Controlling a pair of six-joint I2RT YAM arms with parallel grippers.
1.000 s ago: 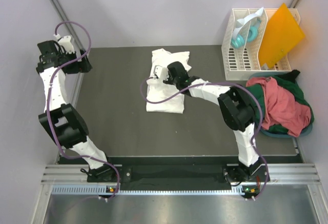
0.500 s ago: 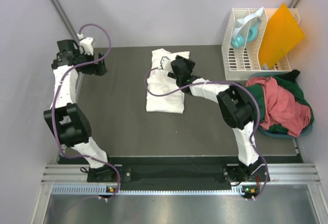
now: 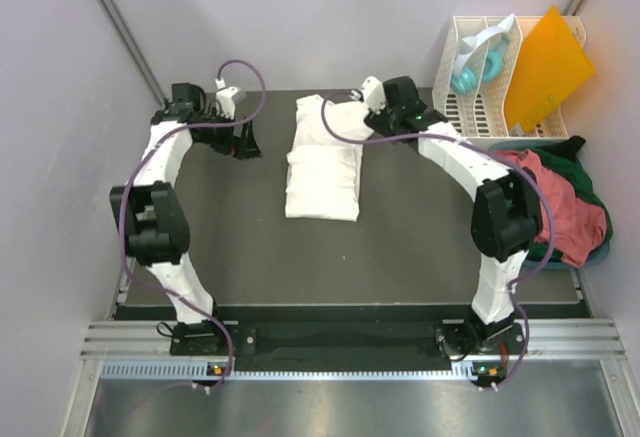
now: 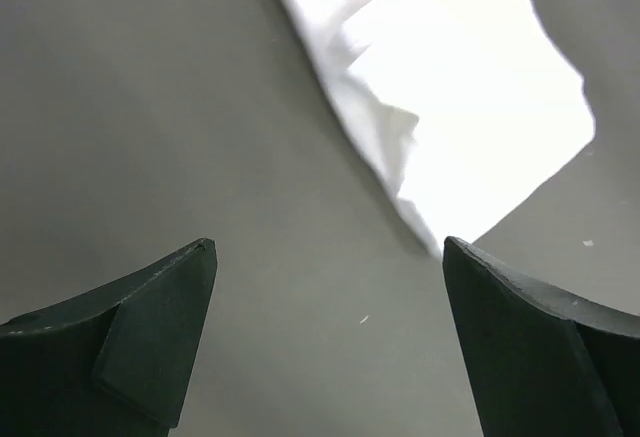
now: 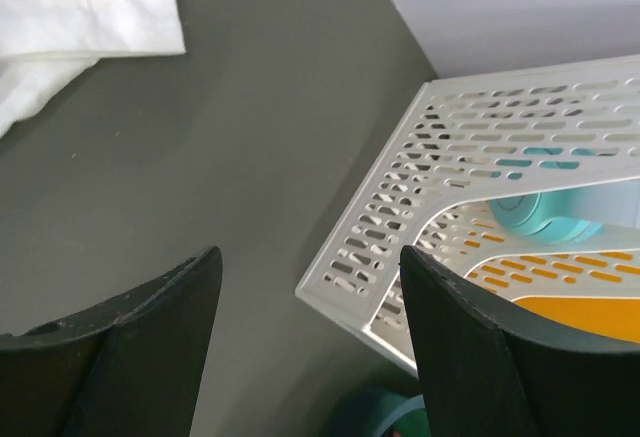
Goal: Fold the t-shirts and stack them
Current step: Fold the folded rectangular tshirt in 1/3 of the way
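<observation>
On the table (image 3: 220,237) lies the white shirt (image 3: 322,162), partly folded; the left gripper (image 4: 330,247) hangs wide and empty beside it; the right gripper (image 5: 310,254) is wide too, holding nothing; next, I think, both should grab the far end and fold it down.

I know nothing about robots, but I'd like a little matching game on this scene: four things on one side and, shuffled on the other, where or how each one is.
Things:
1. white t-shirt
2. salmon-red t-shirt
3. orange sheet
4. left gripper

Places or states:
A. standing in the white rack
B. open and empty, over bare table
C. folded, lying mid-table
D. crumpled in a heap at the right edge

Pairs: 1-C, 2-D, 3-A, 4-B
</observation>
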